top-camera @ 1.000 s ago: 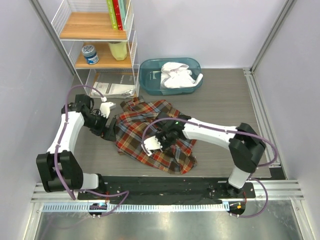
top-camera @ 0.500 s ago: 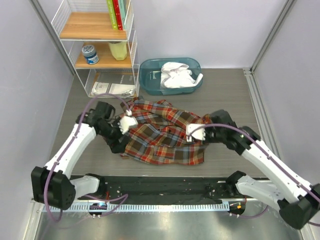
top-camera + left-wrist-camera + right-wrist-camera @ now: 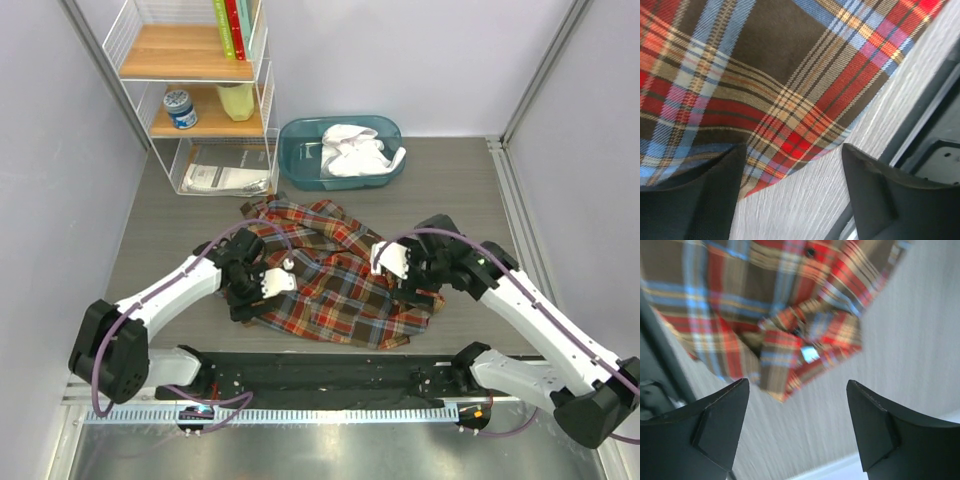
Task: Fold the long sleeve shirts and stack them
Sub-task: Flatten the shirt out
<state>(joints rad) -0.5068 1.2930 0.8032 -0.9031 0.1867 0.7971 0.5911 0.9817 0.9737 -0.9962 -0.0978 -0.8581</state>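
The plaid long sleeve shirt lies rumpled in the middle of the grey table. My left gripper hovers low over its left near edge. In the left wrist view the fingers stand apart, with the plaid hem reaching just past the left fingertip and bare table between them. My right gripper is above the shirt's right side, open wide and holding nothing. A plaid cuff lies just beyond its fingertips. A white long sleeve shirt sits bunched in the teal bin.
The teal bin stands at the back centre. A wire and wood shelf unit with books, a jar and a bottle fills the back left corner, papers on its lowest level. A black rail runs along the near edge.
My right gripper has opened and let go of the plaid shirt, which now spreads further right. My left arm has swung right and nearer, over the shirt's left edge, its jaws narrowing.
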